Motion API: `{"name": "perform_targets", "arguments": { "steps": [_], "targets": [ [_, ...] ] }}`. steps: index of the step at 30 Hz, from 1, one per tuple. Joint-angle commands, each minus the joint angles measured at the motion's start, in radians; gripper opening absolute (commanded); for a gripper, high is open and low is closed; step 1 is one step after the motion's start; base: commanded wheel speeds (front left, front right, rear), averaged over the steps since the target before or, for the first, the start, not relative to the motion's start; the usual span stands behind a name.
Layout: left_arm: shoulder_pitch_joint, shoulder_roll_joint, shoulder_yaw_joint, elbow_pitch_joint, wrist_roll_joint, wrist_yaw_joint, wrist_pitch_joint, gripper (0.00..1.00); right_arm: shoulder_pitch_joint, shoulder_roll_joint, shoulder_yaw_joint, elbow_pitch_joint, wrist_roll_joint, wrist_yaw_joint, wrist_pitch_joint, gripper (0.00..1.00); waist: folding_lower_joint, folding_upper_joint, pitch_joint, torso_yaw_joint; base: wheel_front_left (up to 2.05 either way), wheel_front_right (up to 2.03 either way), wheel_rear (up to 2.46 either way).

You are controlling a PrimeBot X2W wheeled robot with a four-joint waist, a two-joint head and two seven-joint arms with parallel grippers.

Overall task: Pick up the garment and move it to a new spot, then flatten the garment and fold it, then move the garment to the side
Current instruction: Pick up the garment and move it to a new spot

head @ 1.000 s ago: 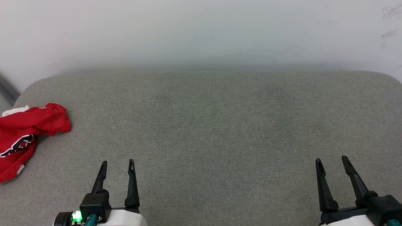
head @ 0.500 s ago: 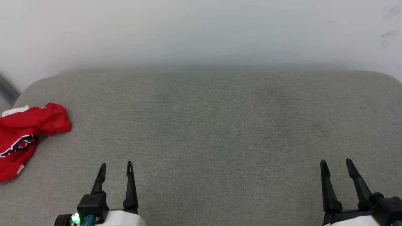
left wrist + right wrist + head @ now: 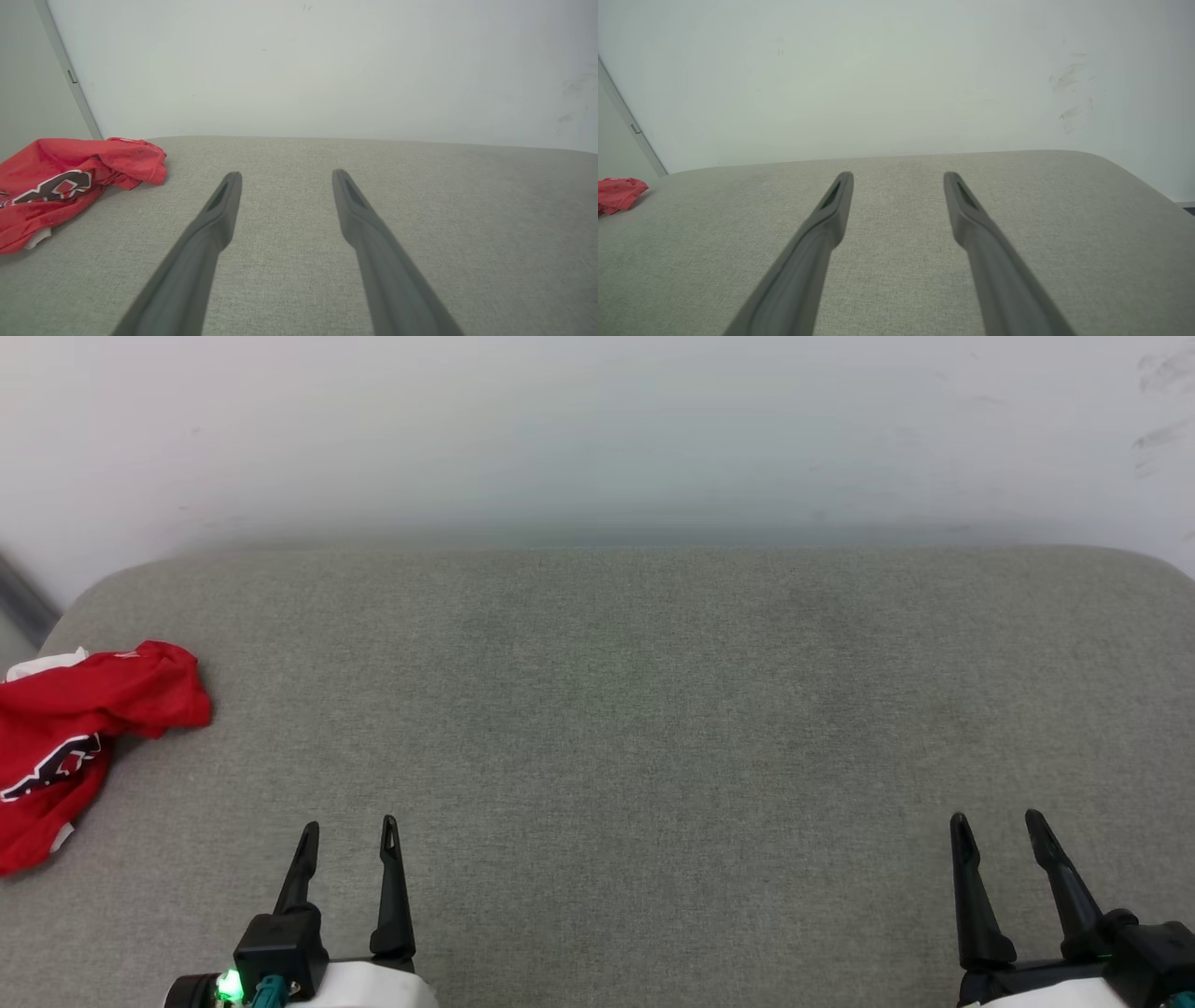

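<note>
The left end effector (image 3: 350, 824) hovers well above the grey bench (image 3: 607, 709) with its two dark fingers spread apart and nothing between them. In its wrist view the fingers (image 3: 219, 219) point toward the pale wall (image 3: 597, 429), with bare fabric in the gap. The right end effector (image 3: 996, 817) is likewise spread wide and empty, well apart from the left one, at about the same reach forward.

The garment (image 3: 75, 728) lies crumpled on the bench, off to the left of the left end effector and somewhat ahead of its fingertips, not touching it. It is red, with a bit of white at its far edge and black, white-outlined lettering partly showing in the folds. From the right end effector it lies far off to the left (image 3: 619, 192), near the bench's edge.

A green light (image 3: 227, 985) glows at the left wrist.
</note>
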Motion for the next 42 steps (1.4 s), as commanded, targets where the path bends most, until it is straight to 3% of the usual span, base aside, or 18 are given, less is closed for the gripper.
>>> {"name": "perform_targets", "arguments": {
  "steps": [1, 14, 42],
  "targets": [
    [0.009, -0.001, 0.001, -0.002, 0.0, 0.005, -0.003, 1.0, 0.011, 0.001, 0.001, -0.001, -0.001, 0.0, -0.003, 1.0, 0.0, -0.0001, 0.0, 0.002, 0.0, 0.0, 0.0],
    [-0.004, -0.001, 0.01, -0.009, 0.003, 0.016, -0.003, 1.0, 0.01, 0.001, 0.005, -0.015, -0.014, 0.0, -0.003, 1.0, 0.0, -0.0001, 0.014, 0.094, 0.0, 0.0, 0.0],
    [0.007, -0.001, 0.032, -0.023, -0.026, 0.043, -0.003, 1.0, 0.018, 0.0, 0.005, -0.026, -0.04, 0.0, -0.003, 1.0, 0.0, -0.0001, 0.021, 0.454, 0.0, 0.0, 0.0]
  ]
}}
